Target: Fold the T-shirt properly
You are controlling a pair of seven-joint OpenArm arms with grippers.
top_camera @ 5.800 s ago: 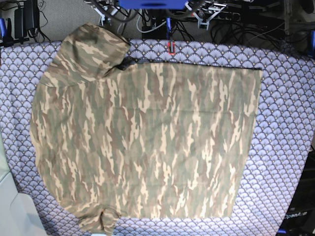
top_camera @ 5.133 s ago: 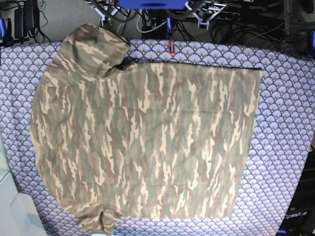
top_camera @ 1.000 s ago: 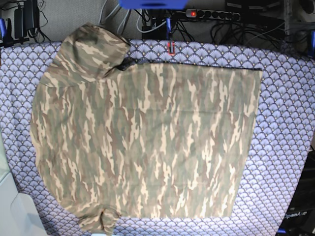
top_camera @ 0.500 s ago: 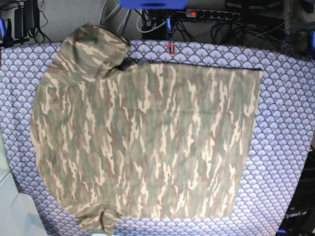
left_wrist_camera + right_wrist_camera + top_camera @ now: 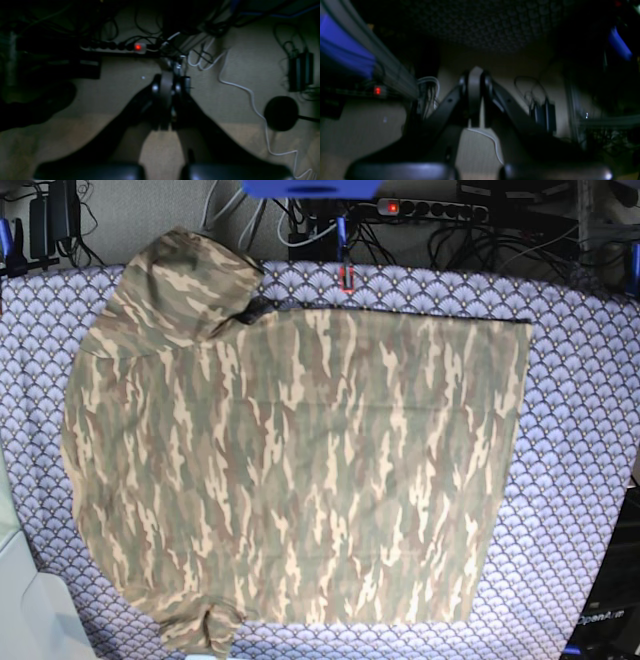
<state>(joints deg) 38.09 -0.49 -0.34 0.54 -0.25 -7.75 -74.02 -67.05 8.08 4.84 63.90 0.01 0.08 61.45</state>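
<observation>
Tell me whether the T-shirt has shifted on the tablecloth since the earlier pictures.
No. The T-shirt lies where it did: its straight edge still ends at the same spot on the purple tablecloth.

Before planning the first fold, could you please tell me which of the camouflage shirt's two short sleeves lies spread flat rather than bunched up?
The far sleeve at the upper left of the camouflage-print cloth T-shirt; the near one is bunched.
</observation>
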